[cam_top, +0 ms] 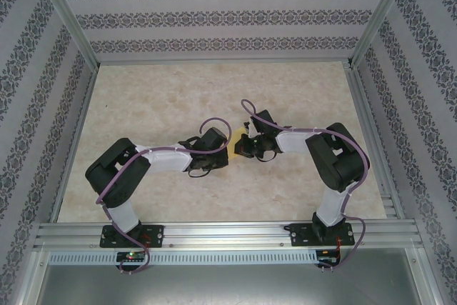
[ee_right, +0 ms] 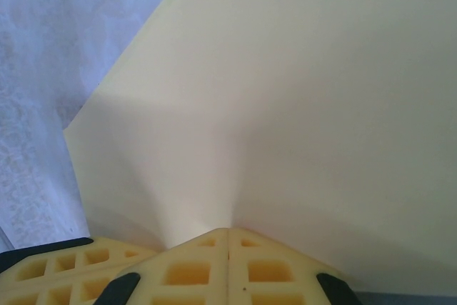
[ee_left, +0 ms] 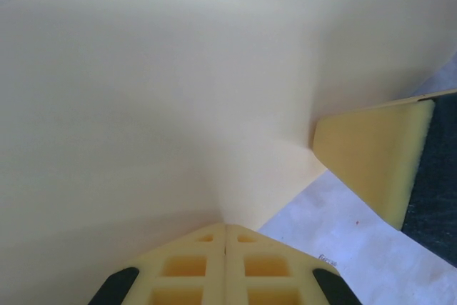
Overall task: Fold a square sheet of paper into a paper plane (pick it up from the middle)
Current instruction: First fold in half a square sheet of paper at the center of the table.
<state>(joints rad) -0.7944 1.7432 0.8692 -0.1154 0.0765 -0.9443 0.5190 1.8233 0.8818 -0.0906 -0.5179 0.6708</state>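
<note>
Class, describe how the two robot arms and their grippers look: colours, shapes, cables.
Both the left arm and right arm have black joints, white link covers and a looping purple cable. Each stands on a black base plate on an aluminium rail. The left gripper and right gripper have pale yellow fingers with a waffle grid of square recesses and black corners.

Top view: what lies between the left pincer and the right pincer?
The yellow sheet of paper, seen in the top view. The left pincer and the right pincer are each shut on it, as the wrist views show.
</note>
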